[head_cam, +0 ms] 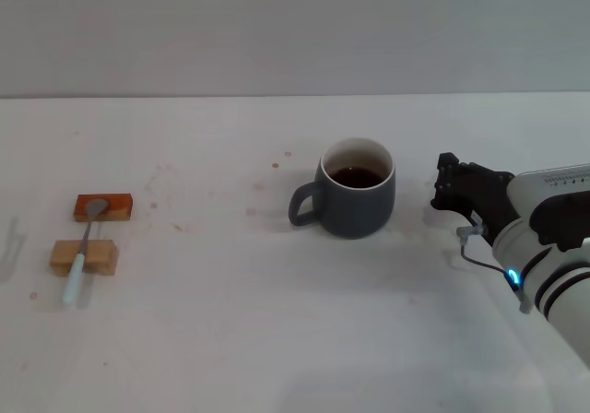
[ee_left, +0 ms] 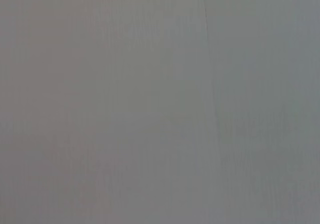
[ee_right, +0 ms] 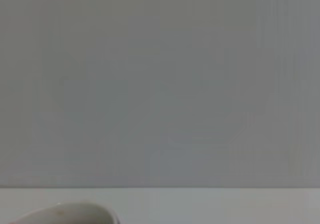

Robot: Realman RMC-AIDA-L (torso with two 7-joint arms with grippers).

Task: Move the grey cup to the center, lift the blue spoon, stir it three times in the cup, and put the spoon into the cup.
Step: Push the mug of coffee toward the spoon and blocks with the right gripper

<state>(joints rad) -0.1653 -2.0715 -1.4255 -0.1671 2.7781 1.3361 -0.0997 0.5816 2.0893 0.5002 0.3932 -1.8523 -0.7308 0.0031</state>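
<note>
Right gripper (head_cam: 449, 190) hovers just right of the grey cup (head_cam: 355, 200), apart from it; whether its dark fingers are spread or closed cannot be told. On the white table (head_cam: 277, 339) the cup stands upright near the middle, handle pointing left, dark liquid inside. Far to the left, the blue spoon (head_cam: 83, 252) lies with its long axis near-to-far, metal bowl on the orange-brown block (head_cam: 103, 207), pale handle across the tan block (head_cam: 84, 256), pointing near. Left arm is out of view.
</note>
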